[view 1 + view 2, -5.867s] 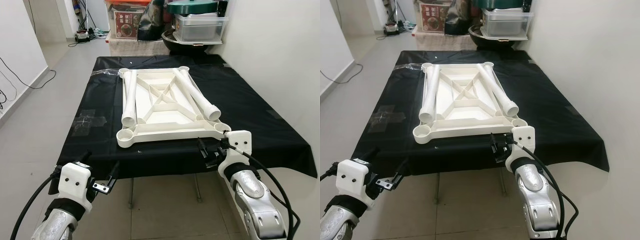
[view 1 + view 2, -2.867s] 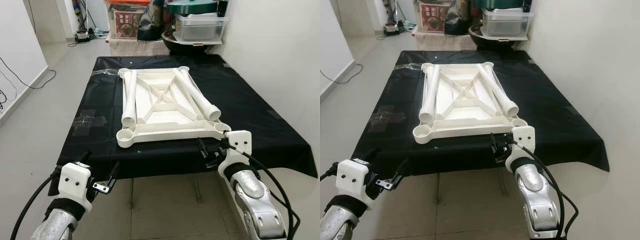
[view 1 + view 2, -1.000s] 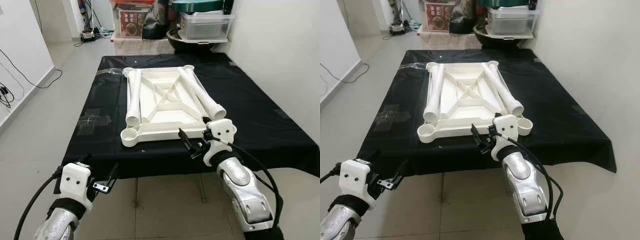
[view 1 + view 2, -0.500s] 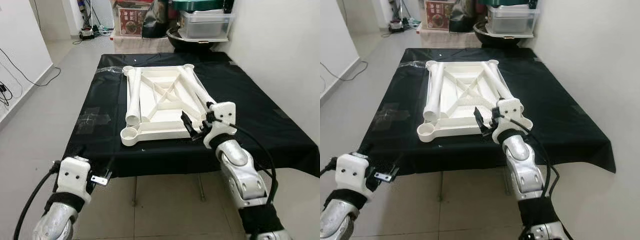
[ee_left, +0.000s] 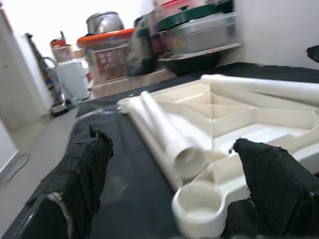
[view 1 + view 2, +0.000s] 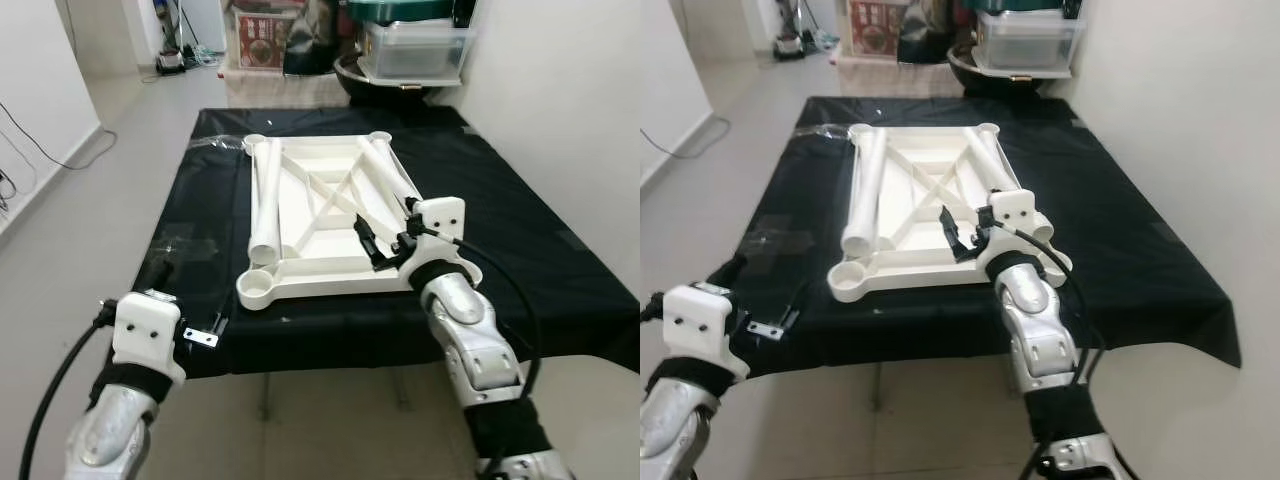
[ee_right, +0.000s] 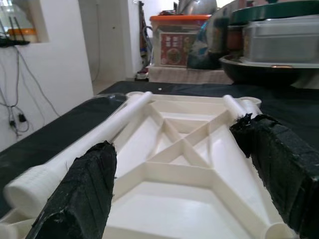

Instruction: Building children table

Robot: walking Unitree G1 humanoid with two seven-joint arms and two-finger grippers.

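A white plastic tabletop (image 6: 330, 268) lies upside down on a black-covered table (image 6: 520, 210). Four white leg tubes rest on it, two along the left side (image 6: 264, 200) and two on the right (image 6: 385, 180). An empty round corner socket (image 6: 255, 286) sits at its near left. My right gripper (image 6: 380, 245) hovers open over the tabletop's near right part, beside the right tubes' ends, with nothing between its fingers (image 7: 84, 189). My left gripper (image 6: 188, 300) is open at the table's near left edge, facing the left tubes (image 5: 169, 134) and corner socket (image 5: 199, 214).
Storage boxes, a dark bowl and a lidded container (image 6: 410, 50) are stacked beyond the table's far end. A white wall runs along the right. Tiled floor (image 6: 70, 230) lies to the left, with cables by the left wall. Tape patches (image 6: 175, 245) mark the cloth.
My right gripper has moved from the table's near edge forward and up over the tabletop's near right part. My left gripper has risen to the near left table edge. The camera has come closer.
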